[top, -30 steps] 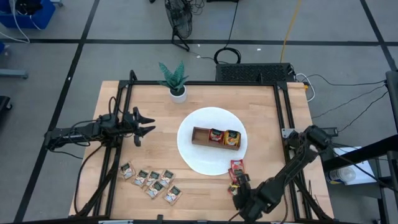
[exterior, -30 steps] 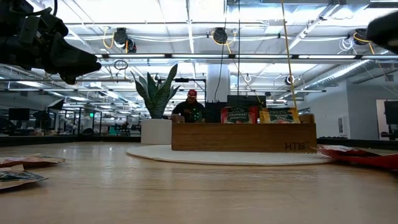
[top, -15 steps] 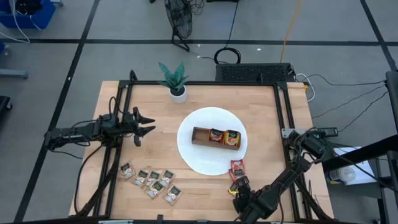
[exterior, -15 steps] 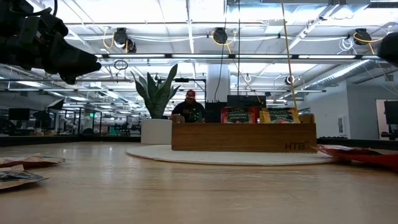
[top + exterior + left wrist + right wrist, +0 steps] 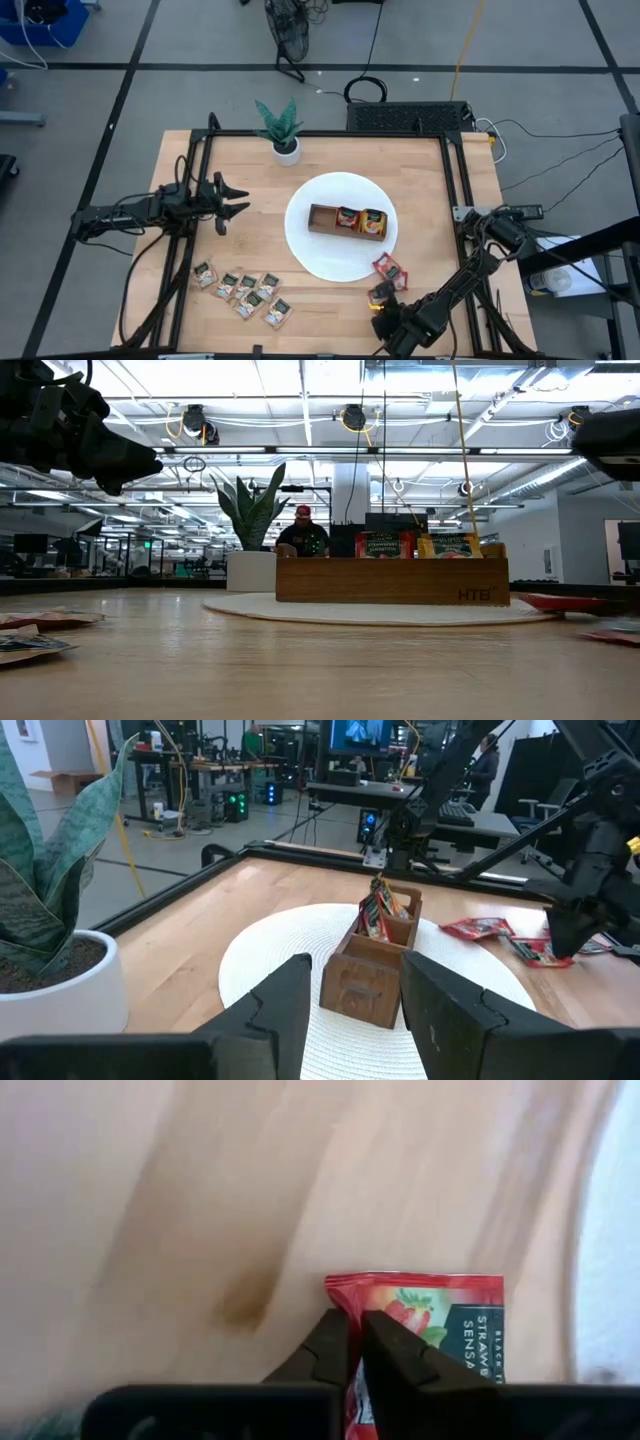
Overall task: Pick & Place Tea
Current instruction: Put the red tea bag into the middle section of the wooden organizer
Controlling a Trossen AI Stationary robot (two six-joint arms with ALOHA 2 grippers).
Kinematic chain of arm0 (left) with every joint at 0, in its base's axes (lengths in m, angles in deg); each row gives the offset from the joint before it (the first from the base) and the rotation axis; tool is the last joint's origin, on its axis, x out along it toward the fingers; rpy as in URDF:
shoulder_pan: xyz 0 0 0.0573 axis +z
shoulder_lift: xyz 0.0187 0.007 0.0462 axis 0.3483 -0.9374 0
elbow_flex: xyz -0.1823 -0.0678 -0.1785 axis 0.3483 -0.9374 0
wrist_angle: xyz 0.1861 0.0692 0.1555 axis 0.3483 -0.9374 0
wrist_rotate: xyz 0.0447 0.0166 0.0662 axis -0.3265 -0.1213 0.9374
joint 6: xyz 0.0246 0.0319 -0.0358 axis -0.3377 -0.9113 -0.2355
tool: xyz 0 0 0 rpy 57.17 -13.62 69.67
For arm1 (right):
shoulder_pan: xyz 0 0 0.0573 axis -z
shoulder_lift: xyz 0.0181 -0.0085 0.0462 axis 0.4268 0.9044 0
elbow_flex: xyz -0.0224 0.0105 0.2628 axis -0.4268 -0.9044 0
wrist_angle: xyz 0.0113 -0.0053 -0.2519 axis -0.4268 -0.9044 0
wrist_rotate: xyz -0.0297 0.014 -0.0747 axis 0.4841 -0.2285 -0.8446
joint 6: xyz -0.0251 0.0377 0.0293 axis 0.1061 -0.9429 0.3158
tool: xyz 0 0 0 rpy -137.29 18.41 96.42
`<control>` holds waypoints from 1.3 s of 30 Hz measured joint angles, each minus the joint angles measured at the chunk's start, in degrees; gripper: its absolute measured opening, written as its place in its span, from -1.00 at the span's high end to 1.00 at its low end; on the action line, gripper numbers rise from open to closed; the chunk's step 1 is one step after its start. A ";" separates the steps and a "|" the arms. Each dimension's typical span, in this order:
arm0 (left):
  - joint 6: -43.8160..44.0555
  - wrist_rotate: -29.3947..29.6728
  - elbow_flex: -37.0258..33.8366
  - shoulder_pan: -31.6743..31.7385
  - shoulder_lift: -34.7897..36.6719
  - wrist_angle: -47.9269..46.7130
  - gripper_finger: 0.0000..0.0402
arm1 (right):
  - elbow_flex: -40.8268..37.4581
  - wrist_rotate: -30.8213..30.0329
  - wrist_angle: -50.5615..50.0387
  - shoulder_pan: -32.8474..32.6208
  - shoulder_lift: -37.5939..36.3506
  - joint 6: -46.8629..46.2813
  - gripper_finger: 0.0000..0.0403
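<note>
Two red strawberry tea sachets (image 5: 389, 269) lie on the table (image 5: 250, 200) near the white round mat (image 5: 310, 250). Right claw (image 5: 383, 300) is pinched shut on one sachet's edge (image 5: 420, 1320). Left claw (image 5: 236, 203), fingers parted and empty, hovers over the table's left side. Wooden tray (image 5: 322, 218) holds red and orange sachets.

Wooden table (image 5: 250, 250): mat (image 5: 320, 262), sachets (image 5: 244, 291), plant (image 5: 283, 132)

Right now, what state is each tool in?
Left tool: open, holding nothing, hovering above the table's left side.
Right tool: closed on a red tea sachet near the table's front edge.
</note>
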 joint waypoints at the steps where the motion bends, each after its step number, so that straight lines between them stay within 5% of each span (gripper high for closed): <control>1: 0.00 0.02 0.01 0.00 0.01 0.00 0.22 | -0.05 -2.59 0.89 0.04 -0.02 -0.25 0.94; 17: 0.01 0.00 -0.01 0.00 0.01 0.00 0.22 | 2.23 -43.48 4.37 9.45 -7.14 10.83 0.99; 28: 0.00 0.00 0.01 -0.02 0.01 0.02 0.22 | -4.24 -36.70 14.00 27.03 -6.57 12.30 1.00; 39: 0.00 0.00 0.01 -0.02 0.00 0.02 0.22 | -13.87 -31.20 30.07 30.62 -6.63 14.88 0.94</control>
